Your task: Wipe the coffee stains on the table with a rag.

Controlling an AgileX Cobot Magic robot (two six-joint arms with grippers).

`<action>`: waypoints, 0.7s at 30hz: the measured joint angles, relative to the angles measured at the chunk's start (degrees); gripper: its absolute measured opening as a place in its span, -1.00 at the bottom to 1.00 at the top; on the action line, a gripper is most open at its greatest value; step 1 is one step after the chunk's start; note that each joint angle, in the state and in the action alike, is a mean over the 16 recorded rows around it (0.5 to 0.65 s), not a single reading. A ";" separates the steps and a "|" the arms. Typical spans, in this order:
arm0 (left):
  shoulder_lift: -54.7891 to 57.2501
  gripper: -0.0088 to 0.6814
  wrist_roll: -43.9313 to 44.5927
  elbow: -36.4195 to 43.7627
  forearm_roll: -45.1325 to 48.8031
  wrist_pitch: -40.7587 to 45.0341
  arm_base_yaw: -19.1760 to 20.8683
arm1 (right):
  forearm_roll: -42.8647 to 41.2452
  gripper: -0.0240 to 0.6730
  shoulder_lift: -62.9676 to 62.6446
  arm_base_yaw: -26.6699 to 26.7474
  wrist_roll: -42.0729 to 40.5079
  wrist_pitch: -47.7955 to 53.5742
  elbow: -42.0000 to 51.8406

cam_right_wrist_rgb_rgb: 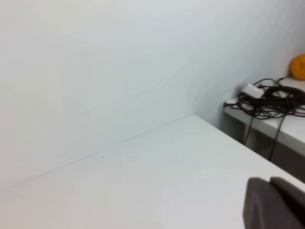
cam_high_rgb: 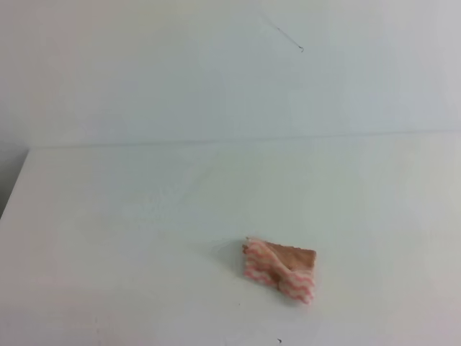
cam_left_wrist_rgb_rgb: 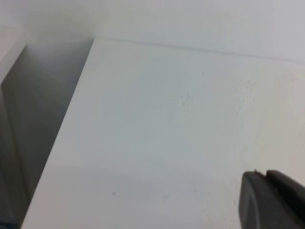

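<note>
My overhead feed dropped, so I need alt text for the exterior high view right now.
A small folded rag, pink-and-white zigzag with a tan patch, lies alone on the white table, right of centre and toward the near edge. No arm or gripper is in this view, and no coffee stain shows on the tabletop. A pale wall rises behind the table's far edge.

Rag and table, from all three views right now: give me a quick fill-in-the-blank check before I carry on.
1. The rag lies crumpled on the ____ table.
2. Its stripes are white and ____.
3. In the exterior high view, ____ grippers touch the rag.
4. The tangled black cables in the right wrist view sit on a separate ____ beside the table.

Missing words: white; pink; no; shelf
</note>
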 joint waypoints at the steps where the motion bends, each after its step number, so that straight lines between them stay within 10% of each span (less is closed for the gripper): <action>1: 0.00 -0.97 0.00 0.00 0.00 0.00 0.00 | -0.02 -0.94 -0.16 -1.02 -0.01 -0.14 0.00; 21: 0.00 -0.97 0.00 0.00 0.00 0.00 0.00 | 12.03 -0.94 -2.49 -5.81 3.11 -1.70 10.62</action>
